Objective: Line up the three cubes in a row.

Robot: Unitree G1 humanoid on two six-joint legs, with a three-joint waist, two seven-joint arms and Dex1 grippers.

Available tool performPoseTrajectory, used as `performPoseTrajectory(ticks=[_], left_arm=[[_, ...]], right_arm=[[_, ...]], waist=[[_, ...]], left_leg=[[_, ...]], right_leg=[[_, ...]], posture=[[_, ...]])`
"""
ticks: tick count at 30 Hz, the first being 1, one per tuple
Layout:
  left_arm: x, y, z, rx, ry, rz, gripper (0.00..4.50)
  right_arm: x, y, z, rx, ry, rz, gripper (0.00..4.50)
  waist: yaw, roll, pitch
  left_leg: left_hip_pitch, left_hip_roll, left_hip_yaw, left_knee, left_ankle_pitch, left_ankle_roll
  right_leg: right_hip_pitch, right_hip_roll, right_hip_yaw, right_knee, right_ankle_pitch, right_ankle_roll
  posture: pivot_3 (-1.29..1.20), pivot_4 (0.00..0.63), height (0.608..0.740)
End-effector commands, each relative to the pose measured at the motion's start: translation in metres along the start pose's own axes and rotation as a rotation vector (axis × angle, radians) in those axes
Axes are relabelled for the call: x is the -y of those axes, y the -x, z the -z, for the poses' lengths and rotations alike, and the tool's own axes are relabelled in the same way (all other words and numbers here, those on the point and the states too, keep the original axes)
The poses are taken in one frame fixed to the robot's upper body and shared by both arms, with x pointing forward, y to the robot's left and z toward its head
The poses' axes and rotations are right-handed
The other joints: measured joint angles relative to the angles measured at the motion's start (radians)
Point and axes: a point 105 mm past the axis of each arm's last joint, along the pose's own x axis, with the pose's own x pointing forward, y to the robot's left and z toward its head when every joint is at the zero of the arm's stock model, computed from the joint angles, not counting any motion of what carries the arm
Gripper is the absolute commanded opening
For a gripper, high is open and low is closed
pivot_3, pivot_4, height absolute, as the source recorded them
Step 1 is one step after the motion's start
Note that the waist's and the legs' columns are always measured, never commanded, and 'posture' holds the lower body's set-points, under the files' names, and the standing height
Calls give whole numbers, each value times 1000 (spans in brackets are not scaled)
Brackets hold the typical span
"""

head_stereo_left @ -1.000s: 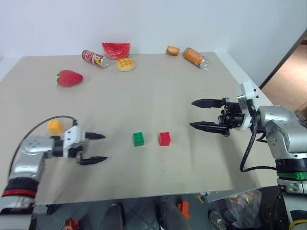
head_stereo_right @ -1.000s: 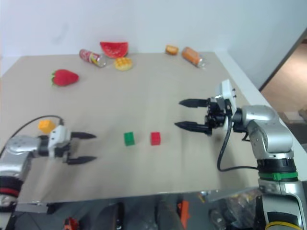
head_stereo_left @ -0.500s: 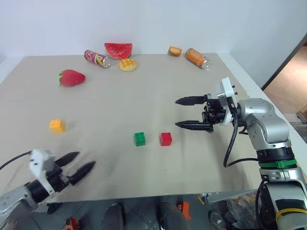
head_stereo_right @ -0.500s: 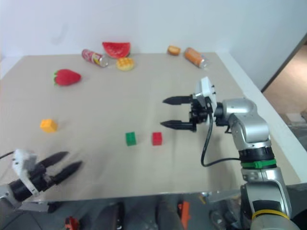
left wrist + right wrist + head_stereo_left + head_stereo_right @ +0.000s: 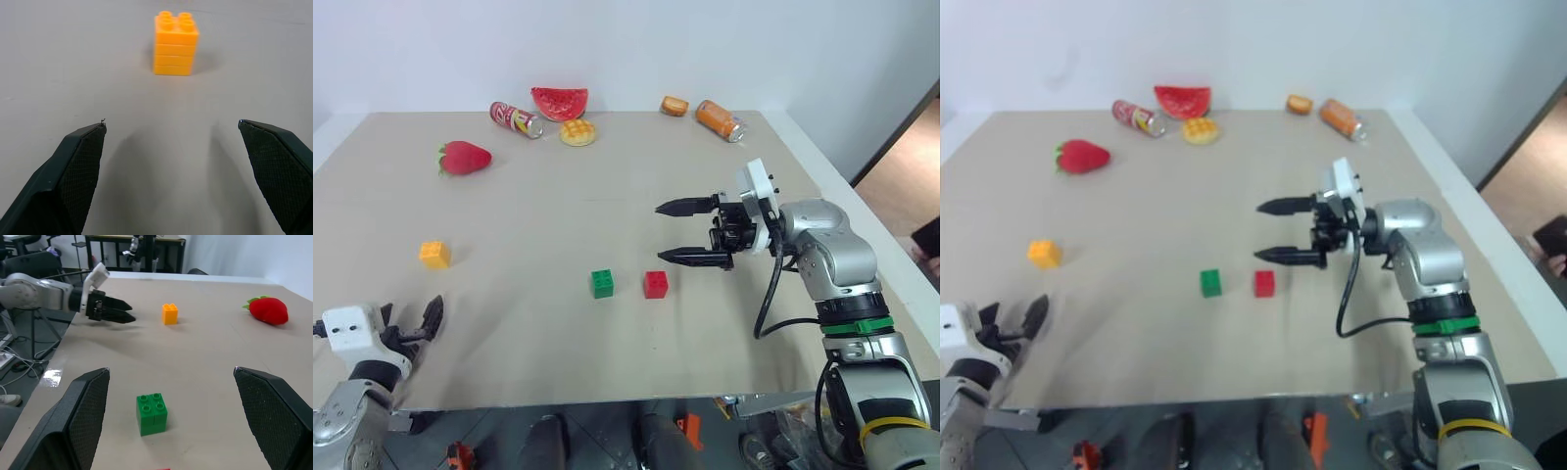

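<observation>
you're looking at the left gripper (image 5: pixel 406 328) sitting down at the near left corner of the table (image 5: pixel 607 196), fingers spread wide and gripping nothing. it's pointing forward over the tabletop, and the orange-yellow cube (image 5: pixel 176 44) is lying straight ahead of it, centred between the two fingers in the left wrist view but well apart from them. that's the relation your next move is hanging on, i'd say: a straight push forward is probably bringing the cube between the fingers with no sideways correction. it's standing upright, studs up, with a flat face turned toward the gripper, so it's looking easy to pinch across the sides.

further in, the green cube (image 5: pixel 601 284) and the red cube (image 5: pixel 655 284) are already sitting side by side near the middle of the table, a small gap between them, both studs up. the orange-yellow one is off on its own well to the left and a bit further back, so it's the one out of line.

the right gripper (image 5: pixel 690 233) is hovering just beyond and right of the red cube, fingers wide apart and empty, pointing left. it's the nearer arm for red and green, while the left is the nearer one for orange-yellow.
</observation>
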Motion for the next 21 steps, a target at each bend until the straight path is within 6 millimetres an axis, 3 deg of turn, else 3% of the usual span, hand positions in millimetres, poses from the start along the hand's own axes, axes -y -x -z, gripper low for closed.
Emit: performPoseTrajectory(ticks=[1, 9, 21], left_arm=[[-6, -14, -9, 22, -73, -22, 4478], [-4, -49, -15, 37, -113, 3, 4478], [9, -81, -26, 72, -143, 55, 4478]], right_arm=[[1, 0, -12, 26, 51, 12, 4216], [2, -7, -36, 198, 32, 90, 4216], [-5, -12, -33, 217, 2, 120, 4216]], waist=[[0, 0, 0], [-1, 0, 0], [-1, -1, 0]], left_leg=[[0, 0, 0, 0, 0, 0], [0, 0, 1, 0, 0, -1], [-1, 0, 1, 0, -1, -1]], right_leg=[[0, 0, 0, 0, 0, 0], [0, 1, 0, 0, 1, 1], [0, 0, 1, 0, 1, 3]], posture=[[0, 150, 740], [0, 150, 740], [0, 150, 740]])
